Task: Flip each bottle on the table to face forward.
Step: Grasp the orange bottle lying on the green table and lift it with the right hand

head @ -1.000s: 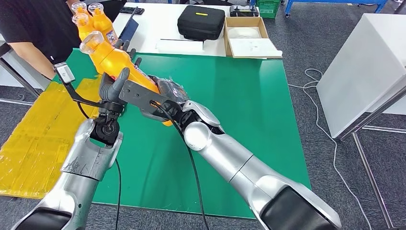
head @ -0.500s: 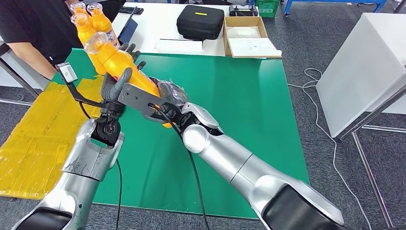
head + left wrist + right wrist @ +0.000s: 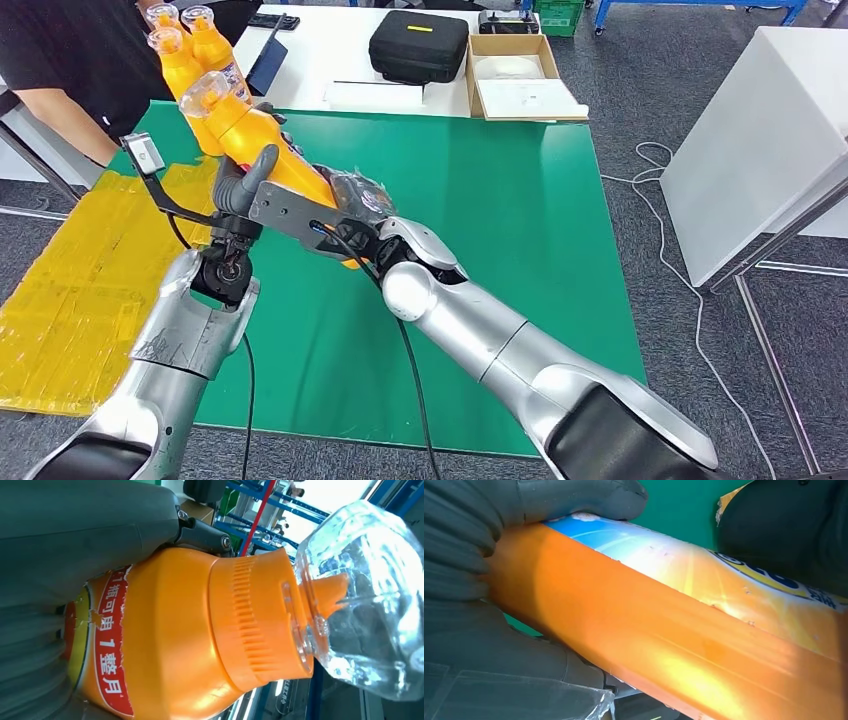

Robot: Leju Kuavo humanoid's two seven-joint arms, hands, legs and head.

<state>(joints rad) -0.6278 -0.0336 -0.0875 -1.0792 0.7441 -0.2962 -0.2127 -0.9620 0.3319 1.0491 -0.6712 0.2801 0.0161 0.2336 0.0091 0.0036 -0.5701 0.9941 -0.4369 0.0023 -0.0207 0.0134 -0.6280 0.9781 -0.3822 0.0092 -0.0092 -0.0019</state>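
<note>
I see both hands wrapped on one orange bottle (image 3: 262,150), held tilted in the air above the far-left part of the green table (image 3: 520,200). Its clear cap (image 3: 208,90) points up and away to the far left, its lower end slanting down toward the near right.

My left hand (image 3: 243,180) grasps the bottle around its upper body, just below the ribbed orange collar; from the left wrist camera a grey finger (image 3: 75,525) lies pressed along the bottle's shoulder (image 3: 170,630), beside a torn red label with white characters. My right hand (image 3: 355,195), wrapped in clear film, clasps the lower body from the right side; its wrist camera shows grey fingers (image 3: 574,500) curled over the blue-and-yellow label side (image 3: 664,610), with green tabletop beyond.

Three more orange bottles (image 3: 185,45) stand upright at the far-left edge of the table, just behind the held one's cap. A person in a black top (image 3: 70,60) stands by that corner. Farther back, a white table carries a black case (image 3: 420,45) and an open cardboard box (image 3: 520,75).
</note>
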